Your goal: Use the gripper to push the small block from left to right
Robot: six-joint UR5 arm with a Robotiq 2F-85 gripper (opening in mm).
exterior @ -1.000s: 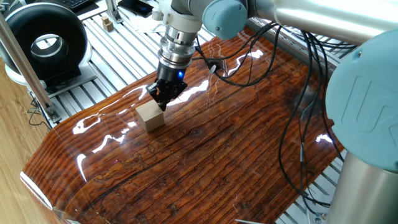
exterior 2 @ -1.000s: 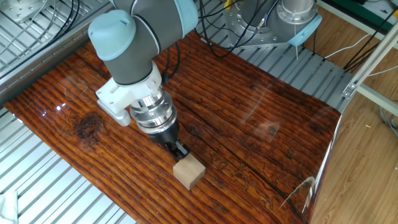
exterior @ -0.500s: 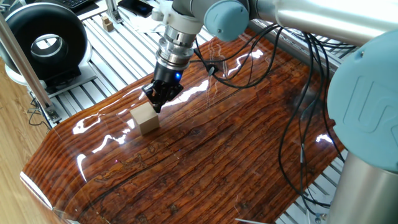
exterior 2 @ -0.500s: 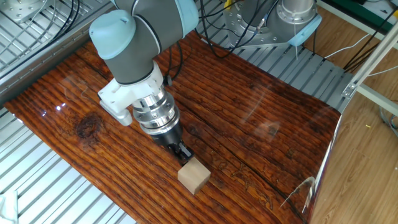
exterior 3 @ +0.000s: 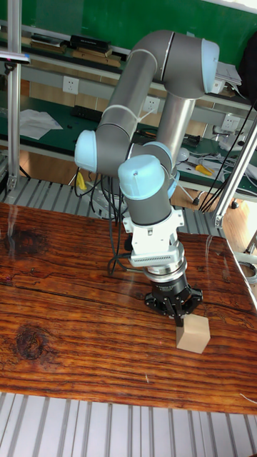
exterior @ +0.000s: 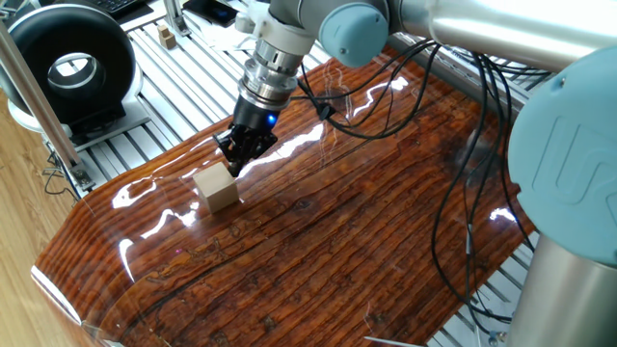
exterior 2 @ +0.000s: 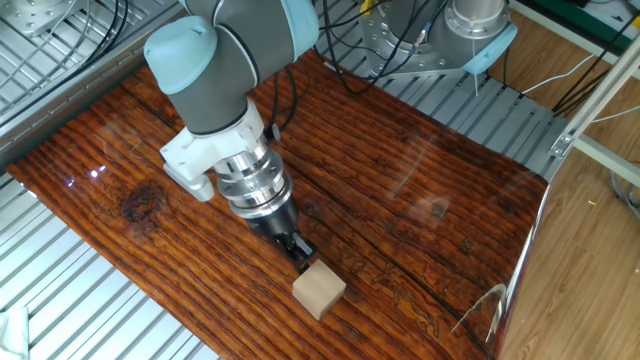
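The small block [exterior: 216, 187] [exterior 2: 319, 291] [exterior 3: 193, 334] is a plain tan wooden cube resting on the glossy wooden table [exterior: 318, 251]. My gripper [exterior: 234, 160] [exterior 2: 298, 258] [exterior 3: 173, 319] is a black two-fingered claw under a silver wrist with a blue light. Its fingers are drawn together with nothing held between them, and the tips press against the block's side. In the tall fixed view the gripper stands just left of the block.
A black round fan [exterior: 67, 58] stands on the slatted metal bench beyond the table's corner. A tiny wooden block [exterior: 167, 37] sits further back. Black cables [exterior: 453, 145] trail over the table's far side. The table's edge [exterior 2: 520, 270] lies a short way past the block.
The gripper has slid steadily along the table with the block ahead of it, toward the table's end; the block has shifted about half a block-width across the three moments.
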